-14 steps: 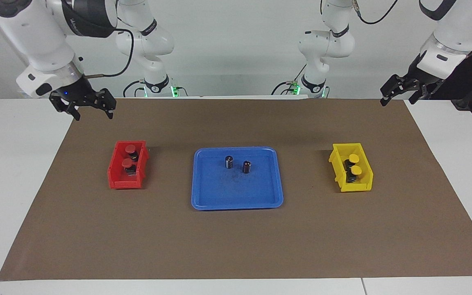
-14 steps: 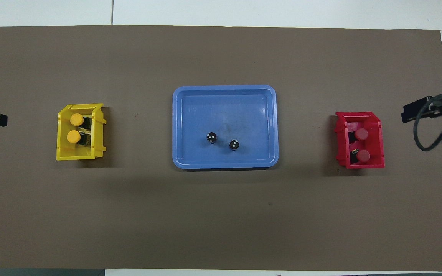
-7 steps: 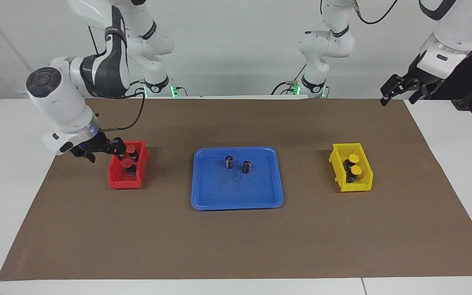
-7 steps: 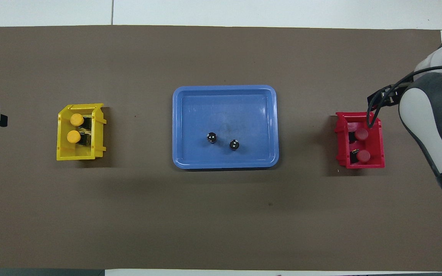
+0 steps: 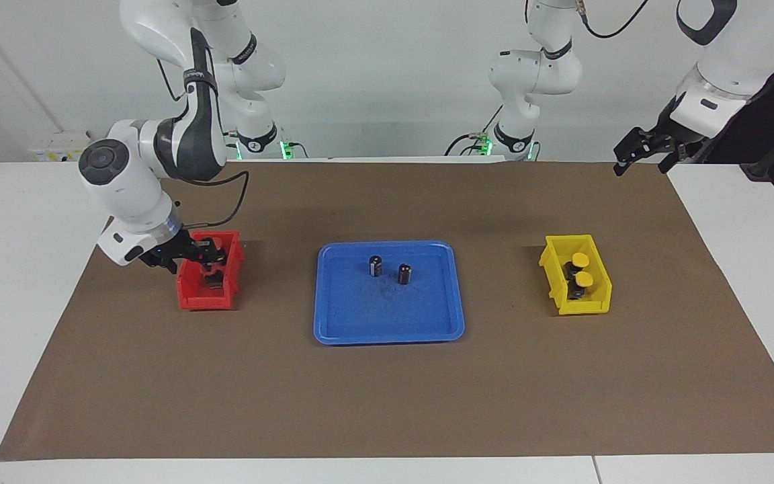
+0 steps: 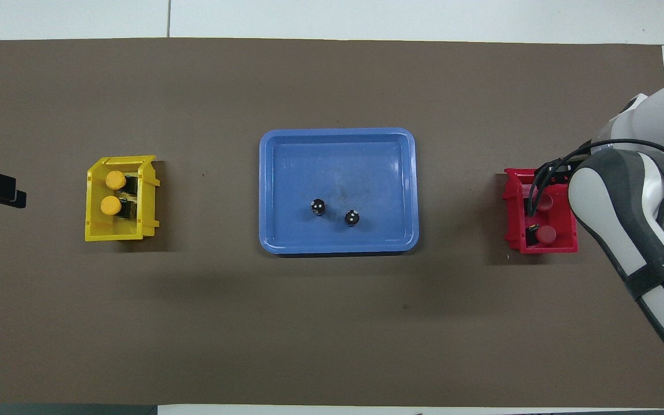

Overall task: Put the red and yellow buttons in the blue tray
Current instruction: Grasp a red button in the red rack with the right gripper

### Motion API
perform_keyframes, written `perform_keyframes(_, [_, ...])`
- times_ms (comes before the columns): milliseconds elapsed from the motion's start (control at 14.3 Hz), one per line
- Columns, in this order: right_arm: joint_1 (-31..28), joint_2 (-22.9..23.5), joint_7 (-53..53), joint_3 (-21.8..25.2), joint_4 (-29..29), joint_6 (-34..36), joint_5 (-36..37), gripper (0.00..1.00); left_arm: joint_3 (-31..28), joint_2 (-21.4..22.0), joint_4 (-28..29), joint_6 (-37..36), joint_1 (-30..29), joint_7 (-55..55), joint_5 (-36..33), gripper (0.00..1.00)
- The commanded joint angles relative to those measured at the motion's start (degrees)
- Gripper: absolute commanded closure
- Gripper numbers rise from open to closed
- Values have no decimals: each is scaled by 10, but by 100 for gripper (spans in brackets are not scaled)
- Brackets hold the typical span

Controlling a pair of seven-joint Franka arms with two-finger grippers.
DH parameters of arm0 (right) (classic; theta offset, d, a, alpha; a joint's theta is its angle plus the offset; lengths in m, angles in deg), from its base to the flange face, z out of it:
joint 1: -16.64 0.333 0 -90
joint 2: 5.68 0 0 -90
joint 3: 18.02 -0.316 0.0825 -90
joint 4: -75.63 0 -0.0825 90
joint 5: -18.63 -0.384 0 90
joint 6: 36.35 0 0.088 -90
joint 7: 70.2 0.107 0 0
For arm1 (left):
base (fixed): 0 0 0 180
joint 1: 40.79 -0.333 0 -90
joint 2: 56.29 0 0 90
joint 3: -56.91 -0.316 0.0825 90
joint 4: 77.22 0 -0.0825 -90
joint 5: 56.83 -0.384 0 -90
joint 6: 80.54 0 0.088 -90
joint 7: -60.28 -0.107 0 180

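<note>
The right gripper is reaching down toward the red bin at the right arm's end of the table, its fingers still above one red button. The second red button is sitting in the same bin, nearer to the robots. The blue tray is lying at the middle of the brown mat, holding two dark capless cylinders standing near each other. Two yellow buttons are resting in the yellow bin at the left arm's end, well apart from the tray. The left gripper is waiting with its fingers spread wide, holding nothing, over the mat's edge at the left arm's end.
</note>
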Motion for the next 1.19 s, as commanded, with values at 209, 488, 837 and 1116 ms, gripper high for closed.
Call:
perform_keyframes(209, [0,-27,-1,-3,-64,-54,-19,25,4,22,27,15,3,-4,-9,0])
perform_keyframes(488, [0,-32,-20,-3,-79,-67,-17,28,4,22,27,14,3,-3,-9,0])
perform_keyframes(837, [-1,-38,-35,-3,-123,-115,-17,28,4,22,28,17,4,0,-9,0])
perform_keyframes(1116, [0,-32,-42,-3,-119,-115,-17,28,4,22,25,16,4,-1,-9,0])
